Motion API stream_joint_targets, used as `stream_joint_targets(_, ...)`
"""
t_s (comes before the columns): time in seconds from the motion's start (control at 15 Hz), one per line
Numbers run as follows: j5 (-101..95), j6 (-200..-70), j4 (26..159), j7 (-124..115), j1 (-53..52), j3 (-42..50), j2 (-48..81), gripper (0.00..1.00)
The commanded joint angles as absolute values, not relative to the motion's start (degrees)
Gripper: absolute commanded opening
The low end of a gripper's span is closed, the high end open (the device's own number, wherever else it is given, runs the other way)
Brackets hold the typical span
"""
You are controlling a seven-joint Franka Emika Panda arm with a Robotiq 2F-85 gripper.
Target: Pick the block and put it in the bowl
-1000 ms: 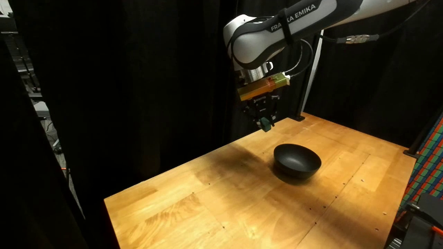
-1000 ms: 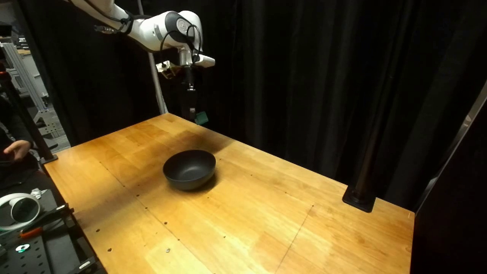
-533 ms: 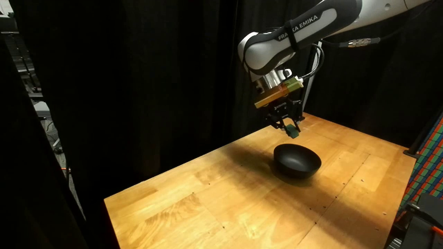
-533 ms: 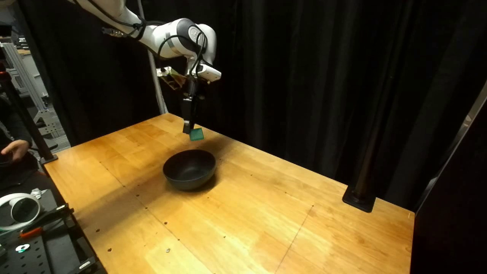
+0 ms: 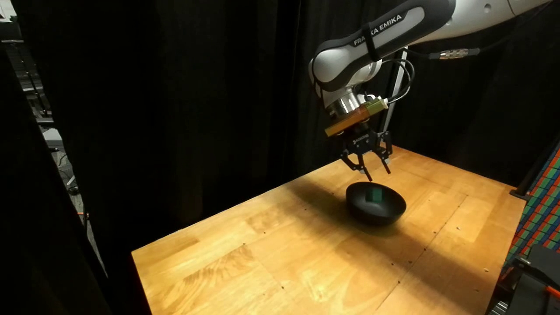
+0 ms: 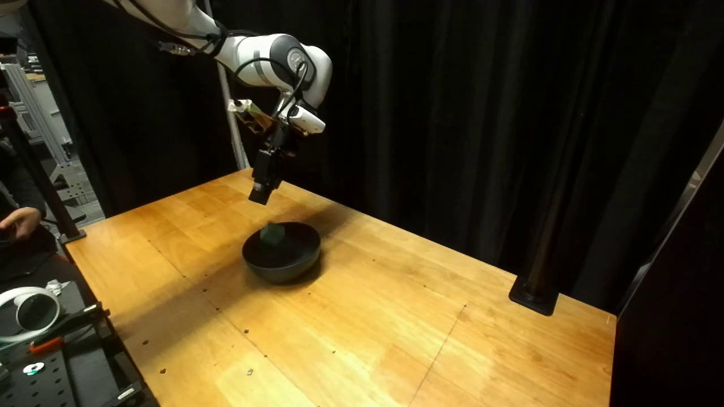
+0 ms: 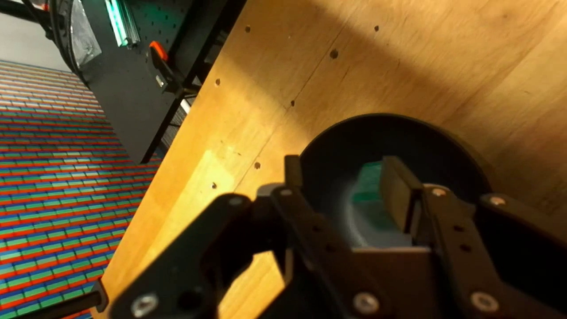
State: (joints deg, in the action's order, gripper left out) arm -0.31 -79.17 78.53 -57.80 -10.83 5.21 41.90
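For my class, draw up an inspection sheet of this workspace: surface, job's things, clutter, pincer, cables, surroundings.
Surface: wooden tabletop with small holes.
Job's things: green block seen against the inside of the black bowl; whether settled, cannot tell.
Clutter: orange-and-black tool on the dark side bench.
Pincer: open, above the bowl, apart from the block.
Cables: cable loop beside the arm.
Surroundings: black curtains; a person's hand beyond the tabletop.
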Motion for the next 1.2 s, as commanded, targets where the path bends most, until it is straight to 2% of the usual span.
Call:
stream_joint_targets(0.0,2.14,-80.88,80.6,-58.33,-9.54,4.01,37.54,0.82)
stream_joint_targets(0.2,0.75,-86.94,85.6,-54.64,-9.23,3.8,30.02,1.0)
stream_joint_targets(0.73,0.27,-100.82,100.92,-36.65,-4.02,3.73,8.89,1.0)
stream_joint_targets(1.0,6.65,-104.41,106.4,-23.07,-0.1,4.04,4.11,1.0)
stream_joint_targets(1.07,3.24,-101.65,101.79,-28.59,-1.1,3.91,7.88,1.0)
stream_joint_targets(1.13,4.47,-102.03,103.08,-26.19,-0.32,3.96,6.91,1.0)
